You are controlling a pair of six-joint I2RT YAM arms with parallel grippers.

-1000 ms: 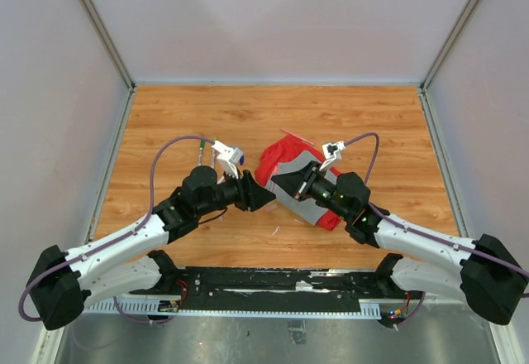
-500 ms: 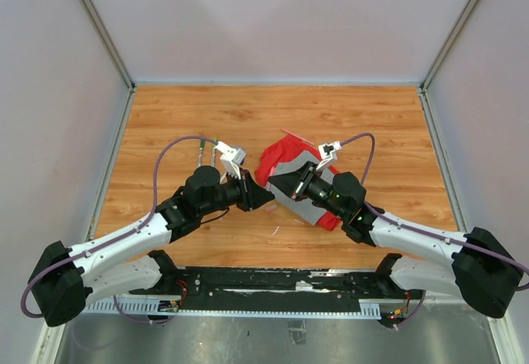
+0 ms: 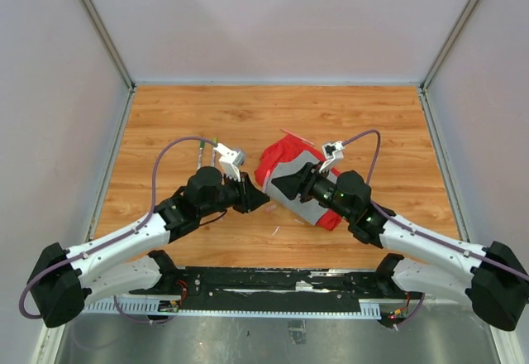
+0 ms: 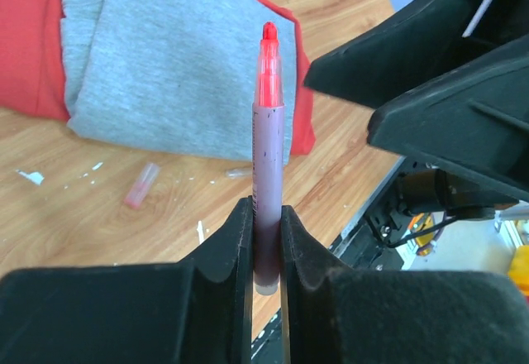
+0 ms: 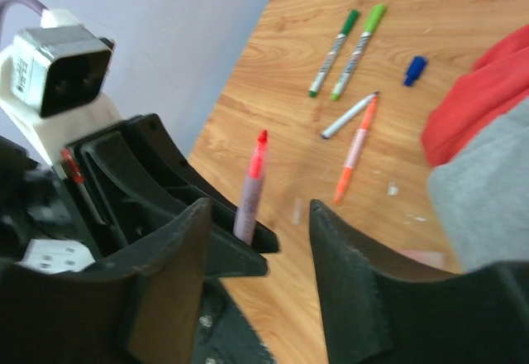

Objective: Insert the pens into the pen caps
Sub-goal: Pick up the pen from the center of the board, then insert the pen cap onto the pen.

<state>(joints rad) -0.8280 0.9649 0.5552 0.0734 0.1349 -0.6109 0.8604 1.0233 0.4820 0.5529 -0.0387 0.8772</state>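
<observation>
The pen [image 4: 266, 132] with the red tip is in the left pincer [image 4: 264, 215], which is closed tightly on the lower part of its barrel. The bare tip points up. The right pincer [image 5: 260, 207] stands half open just in front of this tip and has nothing in it.

The step in hand seems to be putting a cap on this pen. To do it well, the left arm should keep the pen quiet. The right pincer should take the pink cap [image 4: 142, 184], which lies on the worktop [image 5: 463, 8] near the red-and-grey cloth [image 4: 165, 66]. It should hold the cap by its closed end, bring the open end in line with the barrel and push straight, not at an angle.

By count there are six pens. One is held, one lies at the back edge of the cloth, and four lie on the far left of the worktop: a dark green pen [image 5: 335, 54], a light green pen [image 5: 357, 40], a grey pen [image 5: 349, 116] and an orange pen [image 5: 355, 150]. Two caps are clear, the pink cap and a blue cap [image 5: 415, 69].
</observation>
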